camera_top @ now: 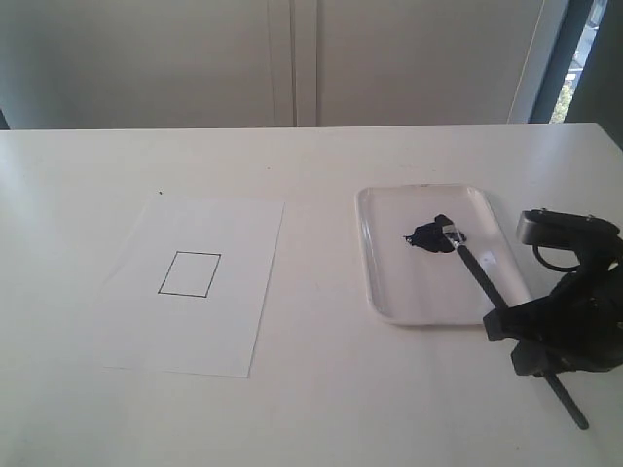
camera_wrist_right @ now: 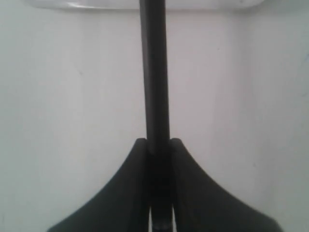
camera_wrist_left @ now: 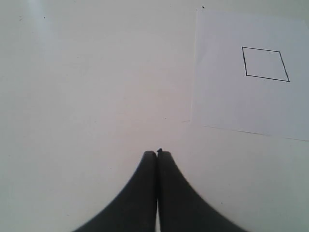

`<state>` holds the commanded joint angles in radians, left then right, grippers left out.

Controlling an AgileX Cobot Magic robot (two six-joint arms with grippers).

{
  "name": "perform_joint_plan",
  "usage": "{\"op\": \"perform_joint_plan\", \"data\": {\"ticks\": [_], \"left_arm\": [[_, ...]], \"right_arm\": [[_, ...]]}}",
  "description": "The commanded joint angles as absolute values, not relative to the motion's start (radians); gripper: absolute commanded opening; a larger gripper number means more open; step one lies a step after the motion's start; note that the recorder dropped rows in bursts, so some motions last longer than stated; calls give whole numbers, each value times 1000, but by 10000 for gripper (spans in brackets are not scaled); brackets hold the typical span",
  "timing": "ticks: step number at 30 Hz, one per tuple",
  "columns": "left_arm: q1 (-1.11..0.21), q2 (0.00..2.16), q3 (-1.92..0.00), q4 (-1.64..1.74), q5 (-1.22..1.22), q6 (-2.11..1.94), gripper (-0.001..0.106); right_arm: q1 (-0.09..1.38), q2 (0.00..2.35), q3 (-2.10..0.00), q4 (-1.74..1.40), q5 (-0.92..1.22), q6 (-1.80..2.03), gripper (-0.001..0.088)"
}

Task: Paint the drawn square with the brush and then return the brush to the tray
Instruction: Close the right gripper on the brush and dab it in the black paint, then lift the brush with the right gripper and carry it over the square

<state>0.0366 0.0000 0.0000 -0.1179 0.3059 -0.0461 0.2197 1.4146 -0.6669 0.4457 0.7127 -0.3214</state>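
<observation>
The brush (camera_top: pixel 479 273) lies slanted with its head in the black paint blob (camera_top: pixel 425 236) on the white tray (camera_top: pixel 389 292), its tail sticking out past the tray's near right corner. My right gripper (camera_top: pixel 531 341) is shut on the black handle (camera_wrist_right: pixel 155 72), near the tail end. The drawn square (camera_top: pixel 189 273) is blank inside, on a white paper sheet (camera_top: pixel 234 331) to the left. In the left wrist view the square (camera_wrist_left: pixel 265 64) sits on the sheet, well apart from my left gripper (camera_wrist_left: pixel 157 153), whose jaws are pressed together on nothing above the bare table.
The white table runs back to a pale wall. A window edge (camera_top: pixel 574 58) shows at the far right. The tray's rim (camera_wrist_right: pixel 145 5) crosses the right wrist view beyond the handle.
</observation>
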Motion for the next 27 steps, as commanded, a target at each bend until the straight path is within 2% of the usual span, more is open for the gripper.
{"op": "perform_joint_plan", "data": {"ticks": [27], "left_arm": [[37, 0, 0, -118, 306, -46, 0]], "right_arm": [[220, 1206, -667, 571, 858, -400, 0]]}}
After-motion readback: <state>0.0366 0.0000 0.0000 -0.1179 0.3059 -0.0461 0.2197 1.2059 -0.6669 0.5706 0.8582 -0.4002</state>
